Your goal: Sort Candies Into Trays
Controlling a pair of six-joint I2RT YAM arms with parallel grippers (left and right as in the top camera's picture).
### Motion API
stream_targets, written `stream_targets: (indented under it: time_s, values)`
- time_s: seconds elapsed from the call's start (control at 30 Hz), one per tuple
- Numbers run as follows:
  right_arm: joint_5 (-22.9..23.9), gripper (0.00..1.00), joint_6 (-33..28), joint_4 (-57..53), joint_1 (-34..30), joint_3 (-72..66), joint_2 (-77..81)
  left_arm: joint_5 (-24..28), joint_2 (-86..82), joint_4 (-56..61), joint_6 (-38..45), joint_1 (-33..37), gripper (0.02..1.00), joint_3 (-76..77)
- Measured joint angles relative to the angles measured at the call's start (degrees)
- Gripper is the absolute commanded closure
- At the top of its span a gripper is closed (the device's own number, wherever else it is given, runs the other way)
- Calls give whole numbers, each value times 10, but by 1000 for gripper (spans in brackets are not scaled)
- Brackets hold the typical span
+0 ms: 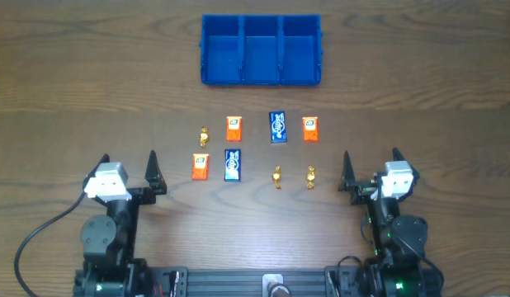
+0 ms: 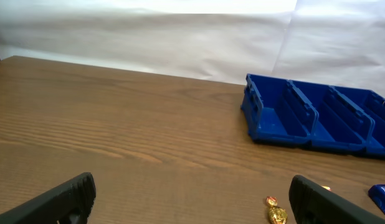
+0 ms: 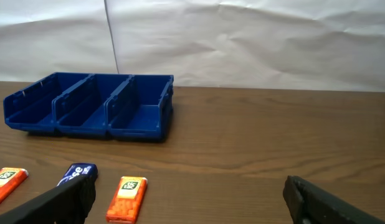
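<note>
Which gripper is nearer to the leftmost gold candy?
Left. The left gripper sits a little to the left of the candy; the right gripper lies far off on its other side.

Eight candies (image 1: pixel 233 165) on table (image 1: pixel 73 99), near blue three-compartment tray (image 1: pixel 261 80).

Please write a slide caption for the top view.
Eight candies lie between the empty blue tray and the open left claw and right claw.

A blue three-compartment tray (image 1: pixel 261 78) is sitting on the table. Well in front of it, three orange packs (image 1: pixel 233 128) (image 1: pixel 310 128) (image 1: pixel 200 166), two blue packs (image 1: pixel 277 127) (image 1: pixel 232 165) and three gold-wrapped candies (image 1: pixel 204 136) (image 1: pixel 276 176) (image 1: pixel 310 176) are lying in two loose rows, none touching
</note>
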Motion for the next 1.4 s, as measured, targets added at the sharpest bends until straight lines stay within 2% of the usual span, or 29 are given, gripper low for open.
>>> stream_targets:
  time_s: [0.87, 0.97, 1.13, 1.2, 1.3, 1.4]
  values:
    - [0, 3, 0, 0, 0, 0, 0, 0, 0, 0, -4, -4, 31, 0]
    - [0, 3, 0, 0, 0, 0, 0, 17, 14, -80, -31, -10, 25, 47]
    - [0, 3, 0, 0, 0, 0, -1, 111, 271, -299, -50, -11, 36, 353]
    - [-1, 3, 0, 0, 0, 0, -2, 131, 367, -358, -52, -15, 20, 424]
    - [-2, 3, 0, 0, 0, 0, -1, 135, 530, -394, -62, -55, 27, 475]
    - [-3, 3, 0, 0, 0, 0, -1, 97, 648, -380, -101, -128, 29, 474]
